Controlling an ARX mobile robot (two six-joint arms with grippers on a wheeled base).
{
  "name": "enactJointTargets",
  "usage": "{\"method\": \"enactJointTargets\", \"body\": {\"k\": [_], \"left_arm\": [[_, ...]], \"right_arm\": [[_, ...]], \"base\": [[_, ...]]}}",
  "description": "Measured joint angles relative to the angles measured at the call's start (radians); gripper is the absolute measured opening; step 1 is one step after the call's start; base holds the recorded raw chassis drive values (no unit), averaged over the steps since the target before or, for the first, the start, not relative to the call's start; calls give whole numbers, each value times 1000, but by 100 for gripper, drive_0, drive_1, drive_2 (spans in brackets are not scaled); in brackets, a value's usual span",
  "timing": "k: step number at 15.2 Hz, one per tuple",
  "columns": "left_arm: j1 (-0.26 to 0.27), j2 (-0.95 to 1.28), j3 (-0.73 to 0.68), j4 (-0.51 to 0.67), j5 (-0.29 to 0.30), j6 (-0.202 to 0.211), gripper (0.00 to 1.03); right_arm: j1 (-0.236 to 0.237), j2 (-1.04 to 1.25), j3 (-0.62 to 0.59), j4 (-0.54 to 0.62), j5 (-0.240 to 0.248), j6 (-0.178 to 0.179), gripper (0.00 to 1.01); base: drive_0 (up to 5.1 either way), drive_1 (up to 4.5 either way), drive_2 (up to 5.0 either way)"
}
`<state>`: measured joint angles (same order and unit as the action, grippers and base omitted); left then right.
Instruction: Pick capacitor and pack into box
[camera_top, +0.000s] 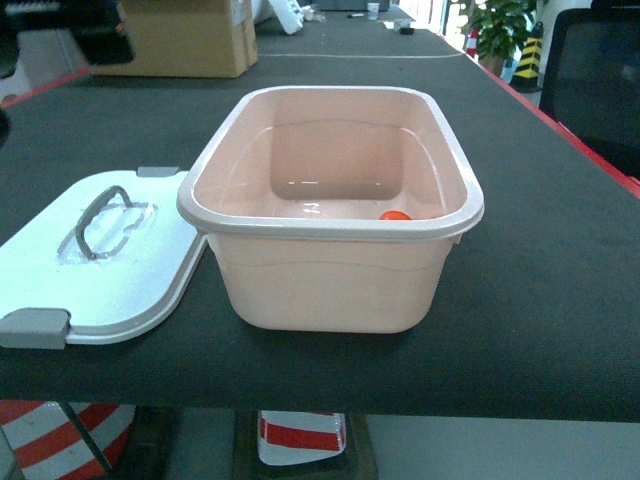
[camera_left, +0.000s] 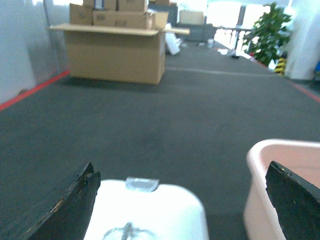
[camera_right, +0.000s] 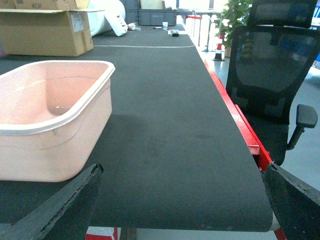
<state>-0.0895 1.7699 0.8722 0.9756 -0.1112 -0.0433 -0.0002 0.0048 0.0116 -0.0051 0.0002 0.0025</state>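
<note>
Lid (camera_top: 105, 262) lies flat on the table (camera_top: 540, 300) to the left of the box (camera_top: 330, 275), touching its wall, presumably set aside so the box stays open for packing. Capacitor (camera_top: 395, 215) already sits inside, on the floor near the front right corner. Left gripper (camera_left: 182, 200) hangs over the lid with jaws spread and empty. Right gripper (camera_right: 182, 200), right of the box, is likewise parted, holding nothing, so the packing looks done.

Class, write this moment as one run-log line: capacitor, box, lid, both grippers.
capacitor: inside box | box: open | lid: off, on table at box's left | left gripper: open, empty | right gripper: open, empty
</note>
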Motion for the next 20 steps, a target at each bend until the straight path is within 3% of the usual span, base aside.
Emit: {"method": "enactJointTargets", "body": {"k": [1,3,8,11,14,18,19,20], "left_arm": [[57,45,-1,-24,25,-1,98],[121,188,51,-48,35,-1,98],[136,474,311,-204,60,6,98],[146,565,385,-255,69,33,98],[146,575,418,-282,74,56,57],[146,579,418,-301,77,71,12],[146,579,418,-311,76,71,2],[146,578,418,-310,60,70,2]], "right_arm": [[0,0,0,0,0,0,98],[0,0,0,0,0,0,98],[0,0,0,0,0,0,98],[0,0,0,0,0,0,98],[0,0,0,0,0,0,98],[0,0,0,0,0,0,98],[0,0,0,0,0,0,98],[0,0,0,0,0,0,98]], "base": [[0,0,0],[0,0,0],[0,0,0],[0,0,0],[0,0,0],[0,0,0],[0,0,0],[0,0,0]]}}
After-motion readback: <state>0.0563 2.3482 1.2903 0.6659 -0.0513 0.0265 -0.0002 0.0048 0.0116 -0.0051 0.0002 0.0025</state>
